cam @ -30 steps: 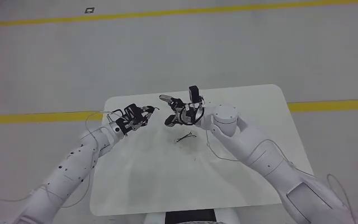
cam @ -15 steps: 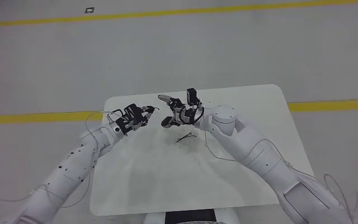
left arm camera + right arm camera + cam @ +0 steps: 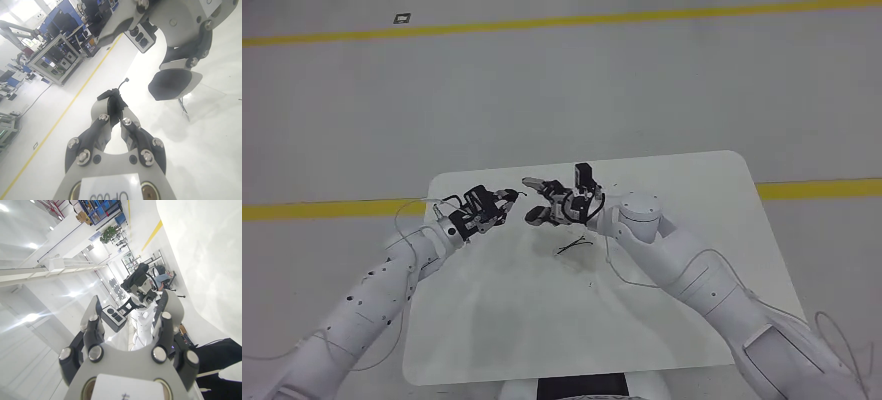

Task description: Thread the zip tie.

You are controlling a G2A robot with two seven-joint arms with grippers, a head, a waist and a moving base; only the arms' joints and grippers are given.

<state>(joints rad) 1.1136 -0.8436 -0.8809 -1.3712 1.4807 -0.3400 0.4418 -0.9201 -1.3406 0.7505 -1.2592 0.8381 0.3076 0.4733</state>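
Observation:
A thin black zip tie (image 3: 123, 83) sticks out from the tips of my left gripper (image 3: 113, 95), which is shut on it. In the top view the left gripper (image 3: 506, 204) hovers over the far left part of the white table (image 3: 672, 320). My right gripper (image 3: 534, 199) faces it from the right, a short gap away, open and holding nothing. One of its dark pads (image 3: 170, 85) hangs just beyond the tie's end, seen from the left wrist. In the right wrist view the right gripper (image 3: 130, 306) frames the left gripper (image 3: 140, 283) between its spread fingers.
A small bunch of loose black zip ties (image 3: 573, 245) lies on the table just near of the right gripper. The table's far edge runs close behind both grippers. The near half and the right side of the tabletop are bare.
The right gripper has shifted a little left, closing the gap to the left gripper. The left arm and its zip tie have stayed put.

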